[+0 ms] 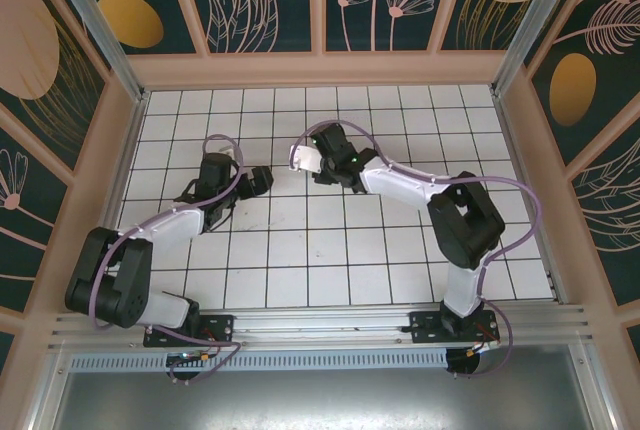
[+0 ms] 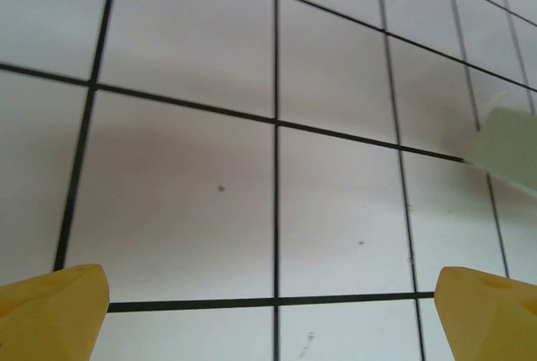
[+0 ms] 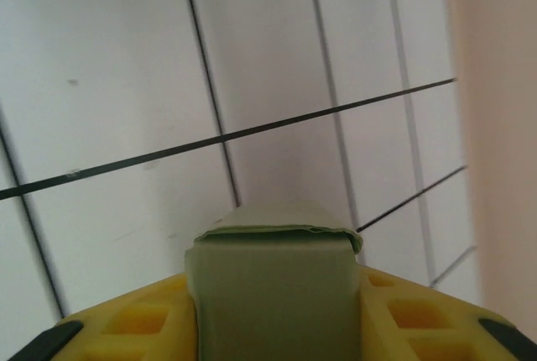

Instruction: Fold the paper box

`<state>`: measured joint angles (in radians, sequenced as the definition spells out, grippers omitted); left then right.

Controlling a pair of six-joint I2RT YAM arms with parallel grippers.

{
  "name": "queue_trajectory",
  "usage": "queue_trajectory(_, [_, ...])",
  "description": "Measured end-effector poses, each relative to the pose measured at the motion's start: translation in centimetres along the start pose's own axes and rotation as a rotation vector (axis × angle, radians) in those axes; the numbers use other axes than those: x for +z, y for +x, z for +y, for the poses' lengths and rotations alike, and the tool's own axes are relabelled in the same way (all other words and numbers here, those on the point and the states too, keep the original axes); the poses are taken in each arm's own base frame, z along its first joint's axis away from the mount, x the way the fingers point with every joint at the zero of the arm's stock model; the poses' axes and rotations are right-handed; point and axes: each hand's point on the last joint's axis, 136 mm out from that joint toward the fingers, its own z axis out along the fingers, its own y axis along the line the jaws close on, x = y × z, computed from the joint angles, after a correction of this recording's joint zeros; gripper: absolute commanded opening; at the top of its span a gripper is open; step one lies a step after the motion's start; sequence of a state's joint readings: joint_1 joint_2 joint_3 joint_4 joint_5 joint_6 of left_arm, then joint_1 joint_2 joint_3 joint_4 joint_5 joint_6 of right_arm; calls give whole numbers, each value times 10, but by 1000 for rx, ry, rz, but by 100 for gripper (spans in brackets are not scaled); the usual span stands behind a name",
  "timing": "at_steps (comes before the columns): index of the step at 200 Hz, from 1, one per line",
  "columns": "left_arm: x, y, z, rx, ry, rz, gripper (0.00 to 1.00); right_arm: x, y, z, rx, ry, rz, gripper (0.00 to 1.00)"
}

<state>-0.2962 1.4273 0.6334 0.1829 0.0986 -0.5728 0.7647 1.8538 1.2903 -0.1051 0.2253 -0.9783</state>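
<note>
Top external shows the white gridded tabletop (image 1: 330, 270) with both arms reaching in from 6 o'clock toward the middle. The right arm (image 1: 455, 220) bends across to about 11 o'clock of centre, and the left arm (image 1: 150, 240) stretches up from the 7 o'clock corner to meet it. The box (image 1: 303, 157), pale green card, sits at the tip of the right hand (image 1: 318, 163), a little toward 11 o'clock of the tabletop's centre. The left hand (image 1: 258, 180) is just beside it at its 8 o'clock. From the right wrist, the right hand is partly closed on the box, a yellow finger (image 3: 134, 323) pressed against each side, and the folded edge of the card pokes out at 12 o'clock with its layers slightly parted. From the left wrist, the left hand is spread as wide as it goes and holds nothing, with only a corner of the box at 3 o'clock. I judge the main risk to be the thin card buckling or creasing wrongly under the one-sided squeeze. The parted layers could also spring open, or the box could twist and slip, since the other hand gives it no support.
</note>
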Motion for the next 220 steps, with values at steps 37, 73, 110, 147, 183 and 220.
queue_trajectory(37, [2, 4, 1, -20, 7, 18, 99, 22, -11, -3, -81, 166, -22, 24])
queue_trajectory(73, [2, 5, 1, -20, 9, 19, 99, 42, -3, 14, -99, 164, -6, 57])
queue_trajectory(110, [-2, -1, 2, 0, 11, -32, 99, 38, -14, 22, -19, 102, -81, 96])
queue_trajectory(147, [-23, -41, -12, 88, 44, -226, 99, -9, -37, -3, 197, 60, -293, 98])
queue_trajectory(183, [-55, -82, -18, 239, 27, -482, 99, -79, -18, -57, 490, 112, -532, 98])
queue_trajectory(220, [-62, -96, 2, 383, -100, -579, 99, -114, 53, -81, 760, 213, -578, 99])
